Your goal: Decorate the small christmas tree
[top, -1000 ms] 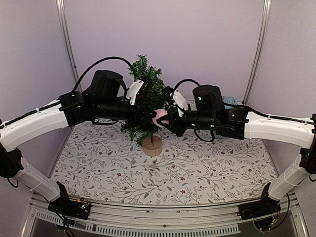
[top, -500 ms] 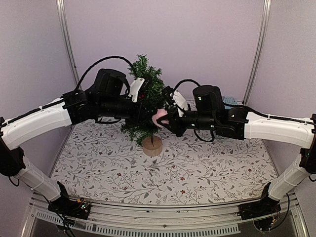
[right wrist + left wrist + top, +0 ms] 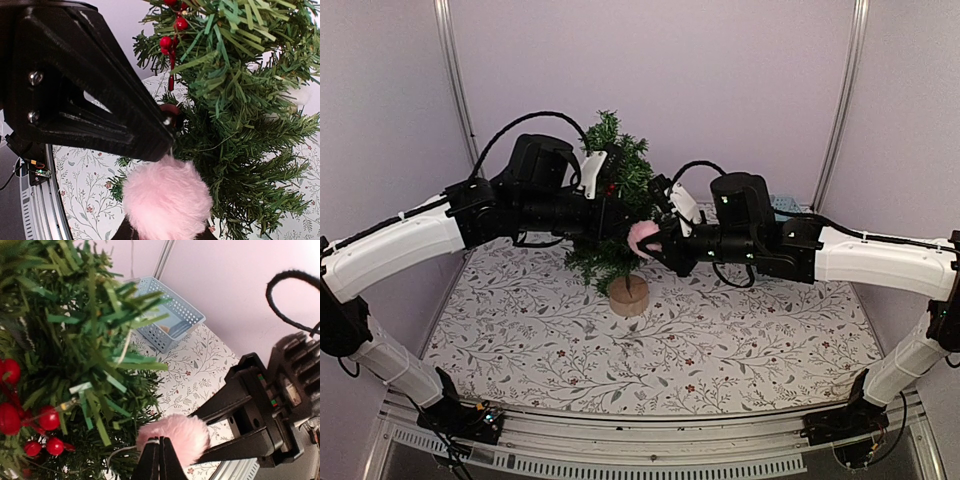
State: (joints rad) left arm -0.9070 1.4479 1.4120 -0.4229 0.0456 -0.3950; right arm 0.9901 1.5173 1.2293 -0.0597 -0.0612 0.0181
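Observation:
The small christmas tree [image 3: 616, 190] stands on its pale wooden stump [image 3: 628, 295] at the table's middle back. Red berry clusters [image 3: 10, 415] [image 3: 172, 30] hang in its branches [image 3: 75, 340] [image 3: 240, 115]. A fluffy pink pom-pom [image 3: 642, 238] [image 3: 180, 432] [image 3: 167, 200] sits against the tree's lower right side. My right gripper [image 3: 656, 246] [image 3: 167, 234] is shut on it from the right. My left gripper [image 3: 623, 226] [image 3: 160, 442] is shut, pinching the pom-pom's thin white string just above it. The left gripper fills the right wrist view's upper left [image 3: 85, 85].
A pale blue plastic basket [image 3: 170, 315] [image 3: 782, 205] sits at the back right of the floral tablecloth [image 3: 650, 350], behind my right arm. Both arms meet close together at the tree. Purple walls enclose the back and sides.
My left arm has shifted slightly right and up against the tree with its gripper still shut. The pom-pom shows a little more. The right arm has held still.

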